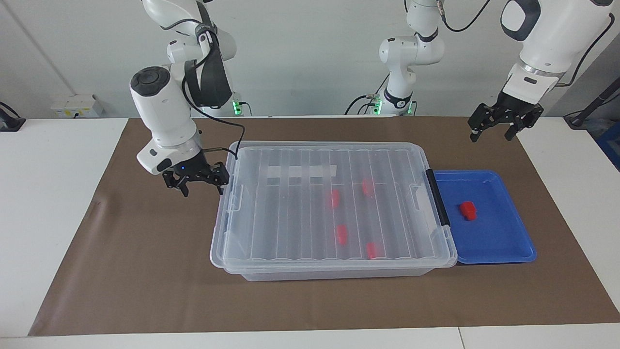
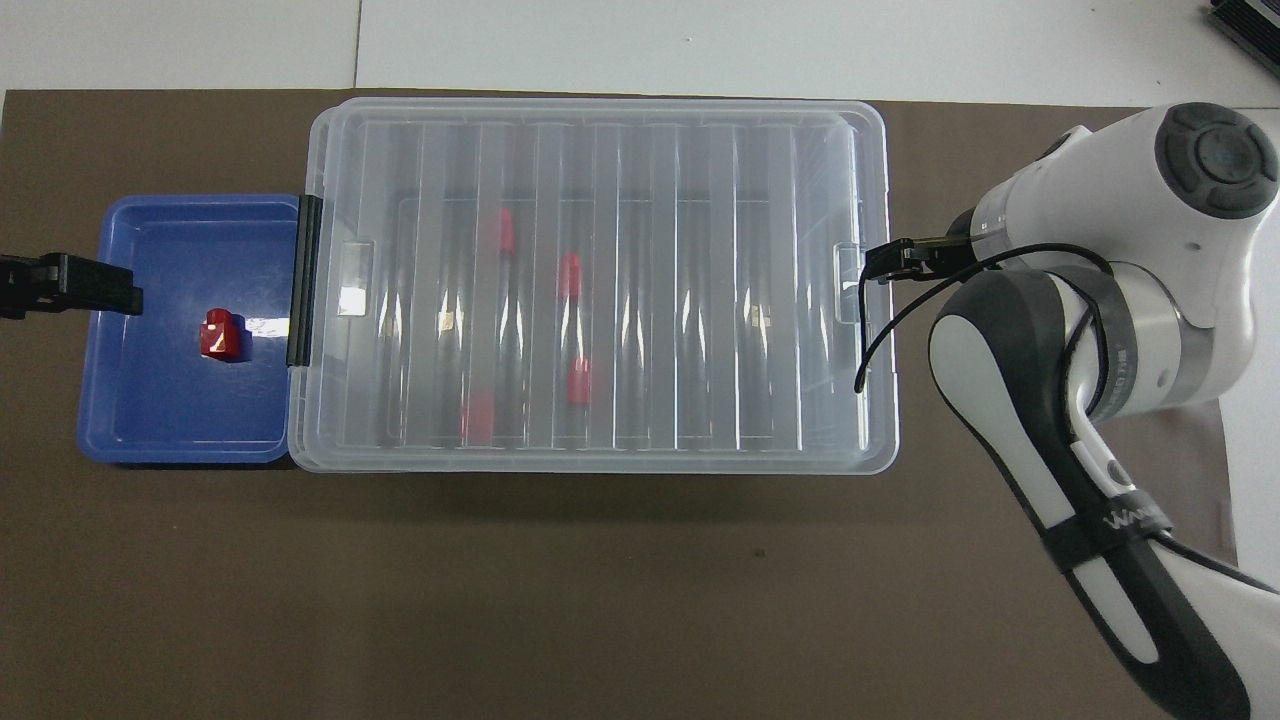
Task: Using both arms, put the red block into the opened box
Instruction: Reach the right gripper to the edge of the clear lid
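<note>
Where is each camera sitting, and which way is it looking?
Facing view: high across the table, looking at both white robot arms; right pincer open beside the large clear plastic box, left pincer open above the brown mat.
Overhead view: high above the robots' end, looking steeply down; the right arm and the left pincer's tip show.
Both share the box, shallow blue tray and small red block.
</note>
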Available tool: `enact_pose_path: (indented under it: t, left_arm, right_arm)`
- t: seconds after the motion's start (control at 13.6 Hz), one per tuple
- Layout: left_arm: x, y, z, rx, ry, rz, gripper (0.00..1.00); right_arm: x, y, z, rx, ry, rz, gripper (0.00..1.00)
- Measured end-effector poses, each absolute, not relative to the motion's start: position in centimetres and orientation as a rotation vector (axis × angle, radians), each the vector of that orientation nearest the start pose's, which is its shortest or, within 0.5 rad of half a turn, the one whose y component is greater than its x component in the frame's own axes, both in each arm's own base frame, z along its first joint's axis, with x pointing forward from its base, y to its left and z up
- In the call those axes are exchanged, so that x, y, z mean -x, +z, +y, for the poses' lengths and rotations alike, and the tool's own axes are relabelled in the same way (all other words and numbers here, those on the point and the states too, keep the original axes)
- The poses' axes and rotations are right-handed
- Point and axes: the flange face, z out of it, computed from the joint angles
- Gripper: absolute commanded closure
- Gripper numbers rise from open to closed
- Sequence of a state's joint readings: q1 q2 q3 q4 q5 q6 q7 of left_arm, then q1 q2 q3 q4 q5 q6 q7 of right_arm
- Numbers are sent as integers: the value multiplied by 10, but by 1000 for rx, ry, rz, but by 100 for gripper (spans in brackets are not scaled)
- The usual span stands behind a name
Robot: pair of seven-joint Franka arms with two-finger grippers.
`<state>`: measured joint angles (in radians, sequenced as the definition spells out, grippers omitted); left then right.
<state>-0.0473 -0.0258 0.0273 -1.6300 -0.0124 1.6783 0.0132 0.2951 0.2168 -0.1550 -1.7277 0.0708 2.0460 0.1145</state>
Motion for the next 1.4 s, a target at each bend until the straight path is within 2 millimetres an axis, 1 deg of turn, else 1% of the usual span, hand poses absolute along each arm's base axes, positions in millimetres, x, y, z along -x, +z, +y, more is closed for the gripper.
enact_pose_path:
  t: [0.29, 0.37, 0.59, 0.81, 0.95, 1.1, 1.4]
  left_arm:
    - [-556, 621, -12, 3152, -117, 51, 0]
    - [-556, 621, -12, 3152, -117, 51, 0]
    - [-556, 621, -12, 3152, -117, 51, 0]
    - [-556, 621, -12, 3152, -117, 51, 0]
    - [-556, 621, -12, 3152, -117, 51, 0]
    - [-556, 621, -12, 3152, -117, 51, 0]
    - [-556, 621, -12, 3152, -117, 51, 0]
  right_arm:
    - [-626, 464, 100, 3092, -152, -4, 0]
    - [-626, 464, 103, 3091, -155, -12, 0]
    - [-625, 467, 122, 3084, -185, -57, 0]
    - [-626, 464, 128, 3080, -208, -70, 0]
    - [-626, 460, 124, 3083, -200, -62, 0]
    - [-628, 457, 116, 3085, -205, -41, 0]
    - [-633, 456, 85, 3103, -213, 22, 0]
